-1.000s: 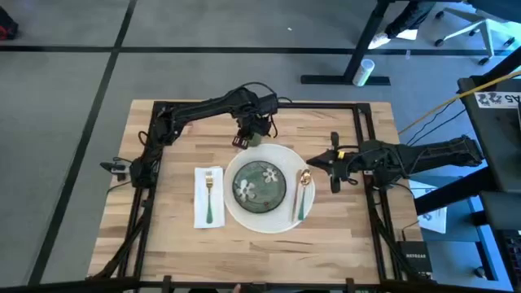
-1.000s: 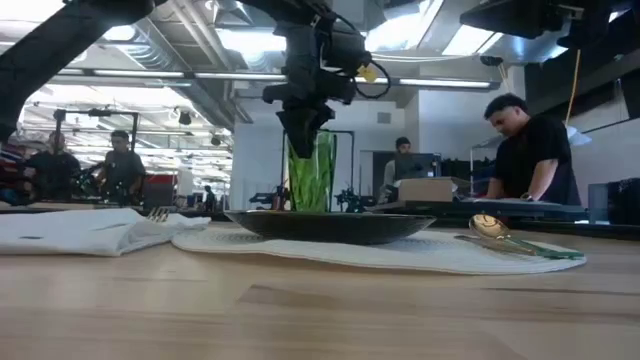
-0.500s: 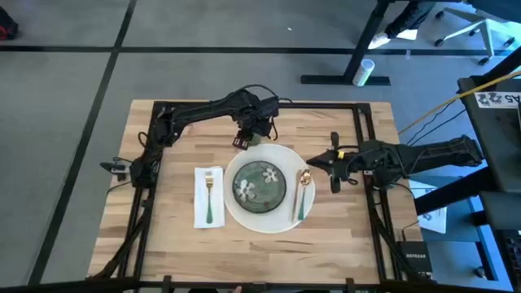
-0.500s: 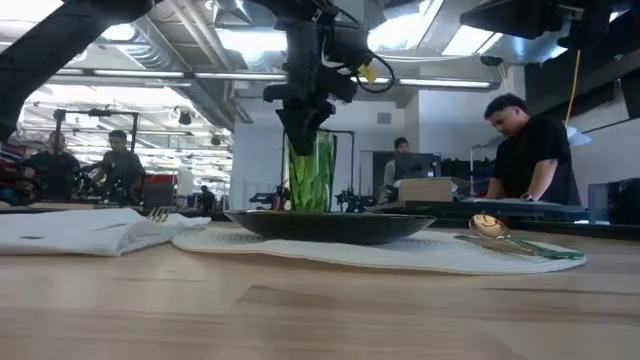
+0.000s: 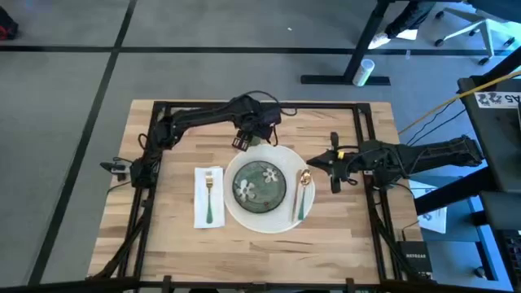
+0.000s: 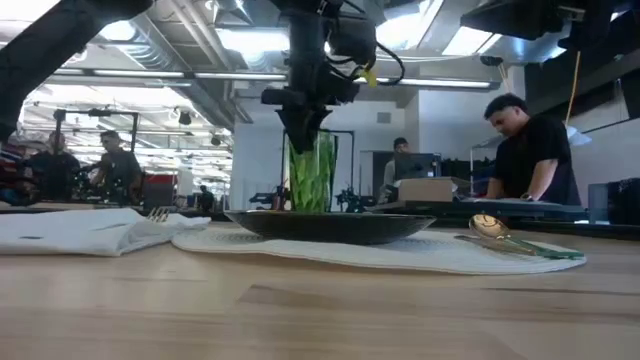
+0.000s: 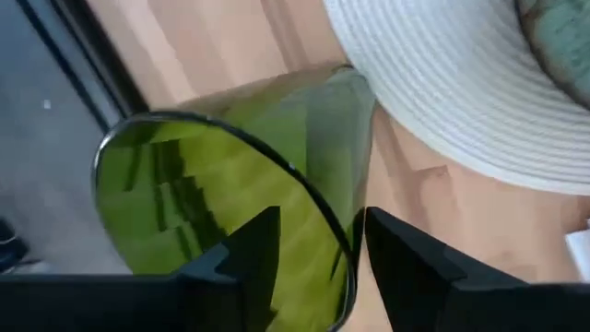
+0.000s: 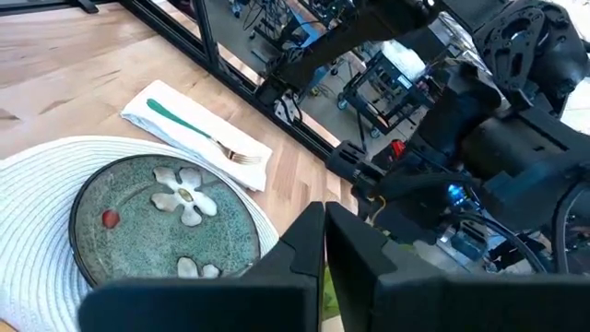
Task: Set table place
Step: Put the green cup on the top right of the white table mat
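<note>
On the left of the table we see a white napkin with a green-handled fork lying on it, just beside the round white placemat that sits near the table's middle. On the placemat rests a dark green plate painted with white flowers; the right wrist view shows those flowers clearly, while the low view gives only the plate's dark rim. Behind the placemat, at its far left edge, stands a green glass. From above it is hidden under the left gripper, but the low view shows it upright below the arm, and the left wrist view shows the fingers astride its rim, one inside and one outside; we cannot tell whether they pinch it. On the placemat's right lies a gold spoon with a green handle. Further right, the right gripper hangs near the spoon with its fingers pressed together, holding nothing. In the low view, people stand in the room beyond
</note>
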Motion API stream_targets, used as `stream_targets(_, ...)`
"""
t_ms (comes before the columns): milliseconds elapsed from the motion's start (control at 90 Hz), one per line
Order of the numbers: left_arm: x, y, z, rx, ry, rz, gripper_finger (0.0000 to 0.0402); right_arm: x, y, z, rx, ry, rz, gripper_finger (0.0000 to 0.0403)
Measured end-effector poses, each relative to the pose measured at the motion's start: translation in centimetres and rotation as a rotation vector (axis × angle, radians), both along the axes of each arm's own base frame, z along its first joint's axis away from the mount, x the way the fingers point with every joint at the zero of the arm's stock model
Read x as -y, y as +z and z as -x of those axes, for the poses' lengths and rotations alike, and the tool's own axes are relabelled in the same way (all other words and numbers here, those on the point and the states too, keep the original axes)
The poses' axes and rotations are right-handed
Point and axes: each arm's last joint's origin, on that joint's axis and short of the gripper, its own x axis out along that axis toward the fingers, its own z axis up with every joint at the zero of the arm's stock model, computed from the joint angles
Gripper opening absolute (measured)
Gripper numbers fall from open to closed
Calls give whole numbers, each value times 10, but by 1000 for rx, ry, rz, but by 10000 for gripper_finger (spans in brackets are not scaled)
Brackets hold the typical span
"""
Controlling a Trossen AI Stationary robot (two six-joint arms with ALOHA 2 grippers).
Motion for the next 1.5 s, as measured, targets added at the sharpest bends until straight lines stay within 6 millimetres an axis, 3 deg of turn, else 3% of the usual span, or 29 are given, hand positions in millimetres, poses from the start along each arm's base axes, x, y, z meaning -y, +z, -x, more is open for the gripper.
stream_targets(322,10,15,1,49,10,-18,145,0,-1,0,-11,0,0,0)
stream_targets(600,22,62,12,202,22,-50,145,0,-1,0,-10,-1,-4,0)
stream_targets(844,36,110,44,333,30,-36,145,0,-1,0,-12,3,-33,0)
stream_targets(1111,51,158,97,512,110,250,145,-1,-1,0,-10,27,-41,0)
stream_targets(1289,52,162,102,546,213,283,145,-1,1,0,6,27,-43,0)
stream_targets(1500,53,140,94,433,96,272,108,-1,3,-1,33,29,-45,0)
